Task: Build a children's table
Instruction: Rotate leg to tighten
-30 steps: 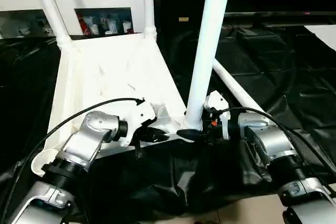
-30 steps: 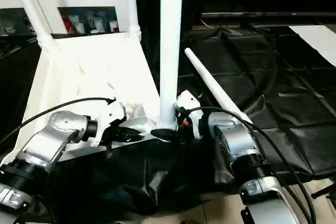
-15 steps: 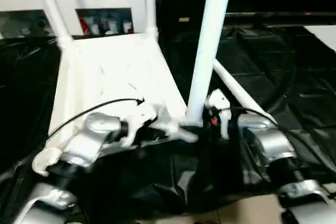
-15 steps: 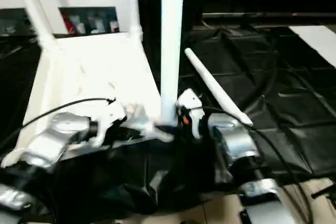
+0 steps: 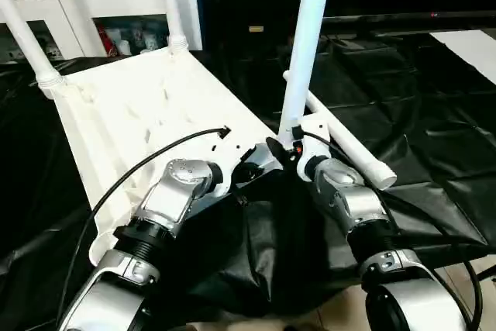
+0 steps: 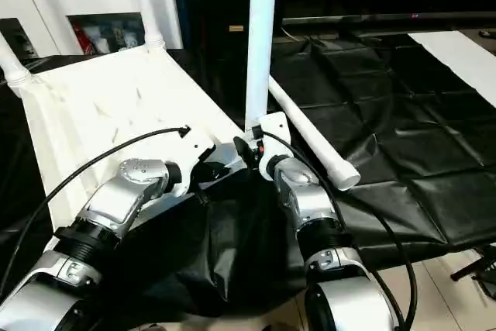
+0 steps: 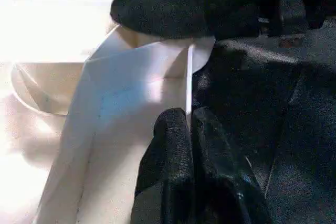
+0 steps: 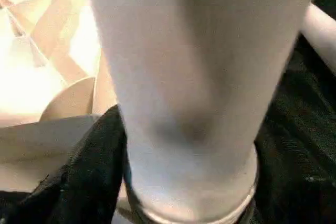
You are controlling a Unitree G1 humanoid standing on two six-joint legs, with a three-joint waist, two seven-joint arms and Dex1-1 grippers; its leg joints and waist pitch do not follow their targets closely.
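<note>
Lying upside down on black sheeting, the white table top shows its ribbed underside, with two white legs standing in its far corner sockets and a third leg upright in the near corner on the robot's right. The right gripper grasps this third leg just above its socket, its black fingers wrapped around the tube's base. The left gripper is clenched, fingertips pressed together at the top's thin rim beside that same corner. A fourth leg lies loose on the sheeting beyond the right forearm. A white glass-door cabinet stands behind the table top.
</note>
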